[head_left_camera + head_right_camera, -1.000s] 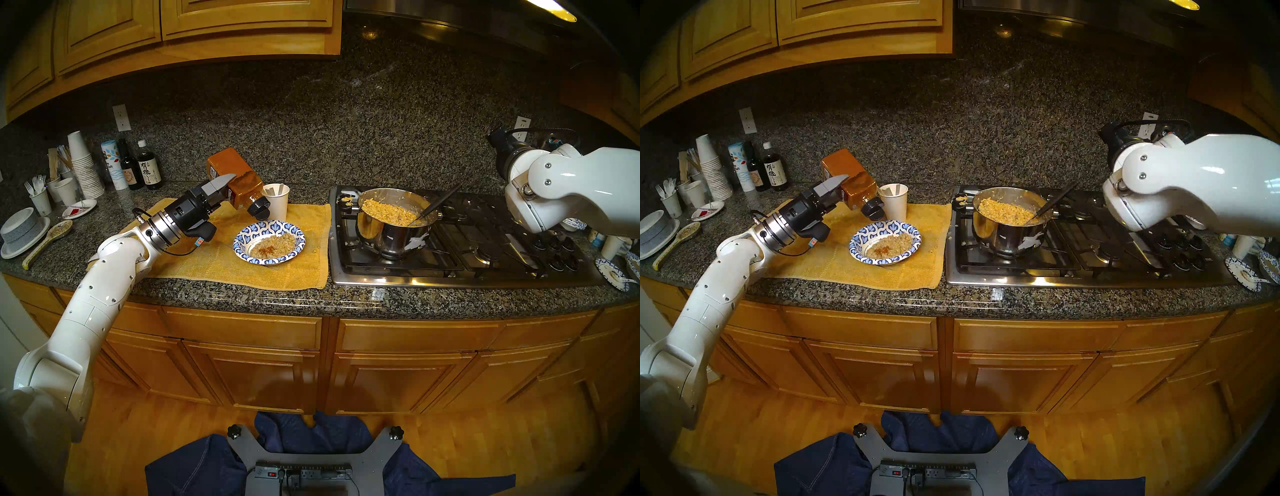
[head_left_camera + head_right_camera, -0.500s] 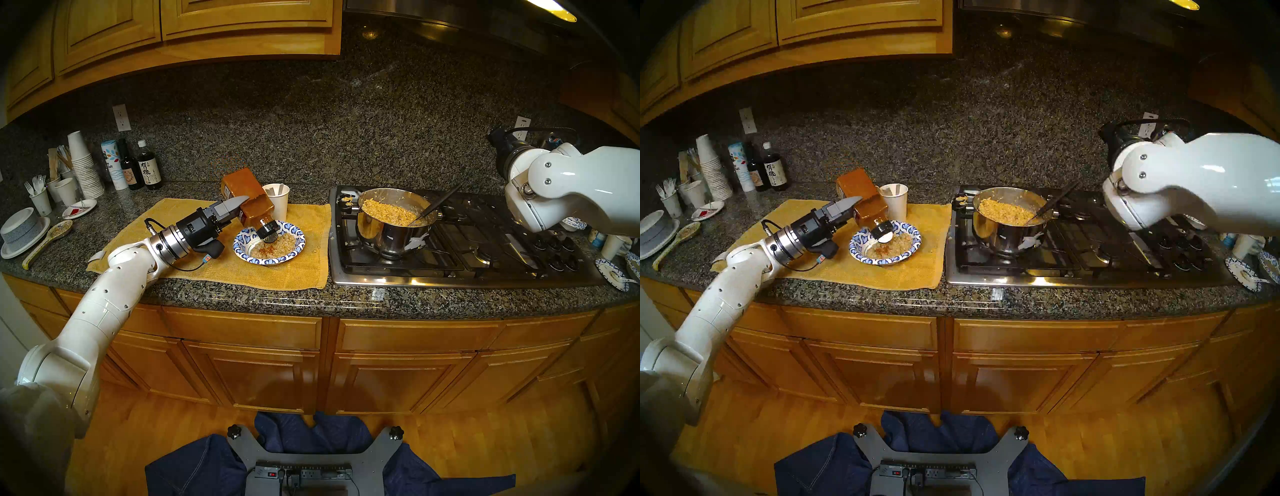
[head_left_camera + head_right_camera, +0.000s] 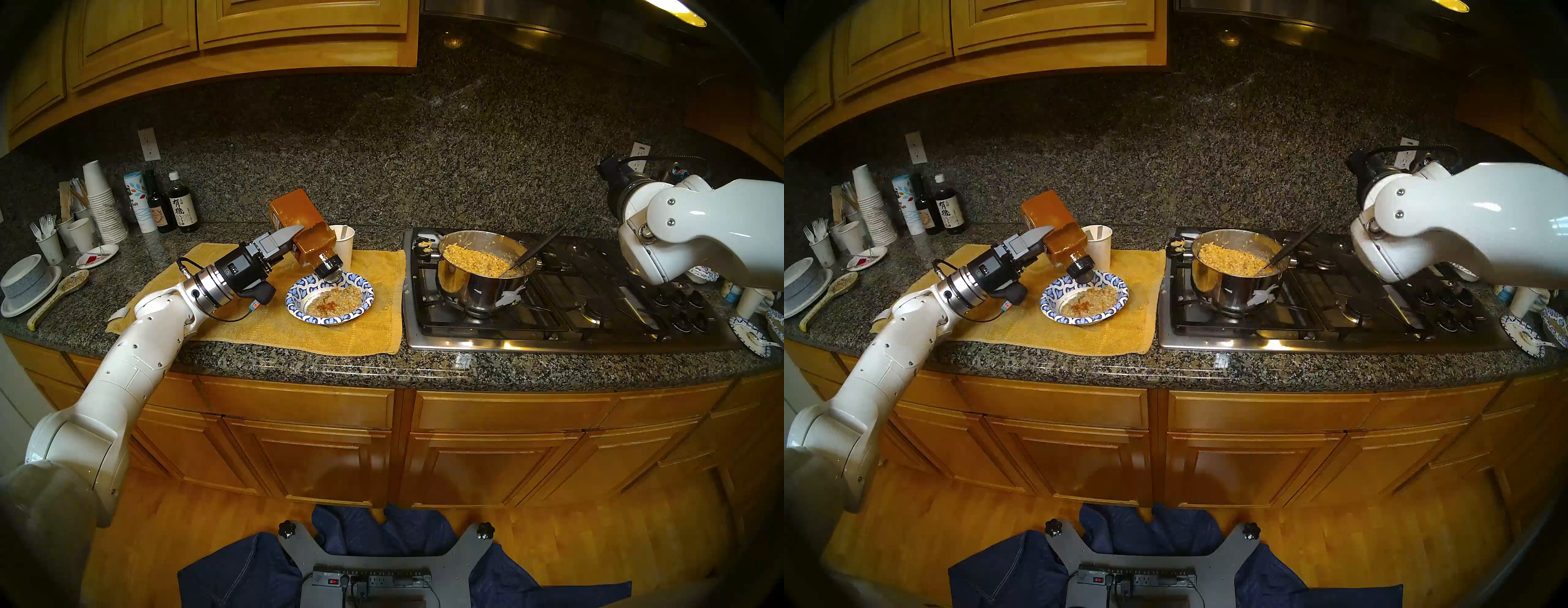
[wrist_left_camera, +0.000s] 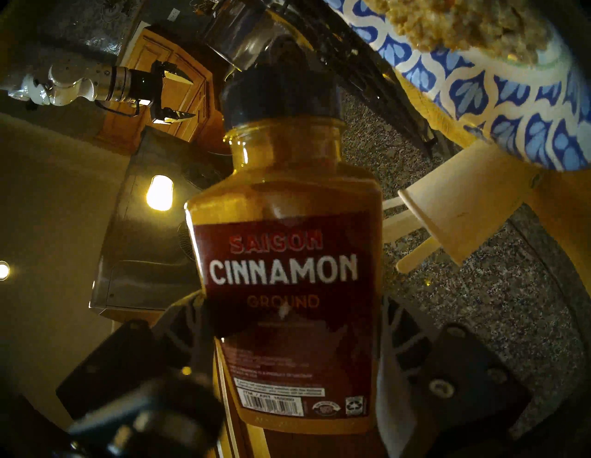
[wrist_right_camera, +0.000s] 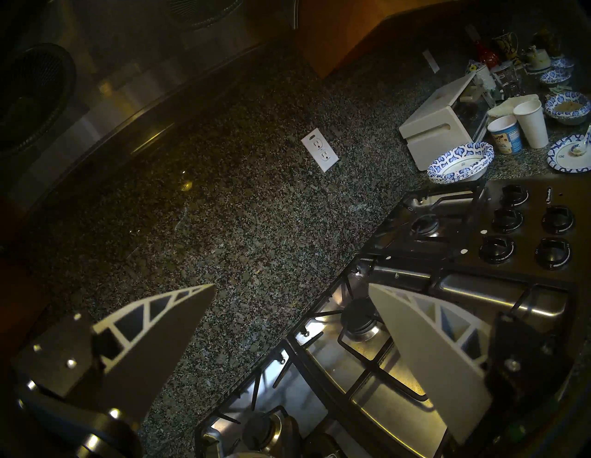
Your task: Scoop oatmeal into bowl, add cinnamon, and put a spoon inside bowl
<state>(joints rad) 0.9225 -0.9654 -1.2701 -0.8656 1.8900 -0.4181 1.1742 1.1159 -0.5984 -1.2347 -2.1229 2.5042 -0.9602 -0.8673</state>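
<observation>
The left gripper (image 3: 292, 244) is clamping the cinnamon (image 3: 302, 227) by its middle, fingers (image 4: 179, 332) squeezing both sides of the jar. It is tipping the jar lid-down over the far rim of the bowl (image 3: 297, 302). The dark red label is reading "SAIGON CINNAMON GROUND". Oatmeal (image 3: 337, 299) dusted with red-brown powder is sitting in the bowl on the yellow towel (image 3: 360, 331). A paper cup (image 3: 344, 244) is standing just behind the jar. Half a second ago the lid was hanging lower, over the oatmeal; now the jar is sitting higher and farther back. The right gripper (image 5: 289, 323) is hanging spread wide and empty above the stove (image 5: 399, 367); "Thermador" is showing by the knobs. Far left, a bottle (image 3: 183, 210) is bearing Japanese characters.
</observation>
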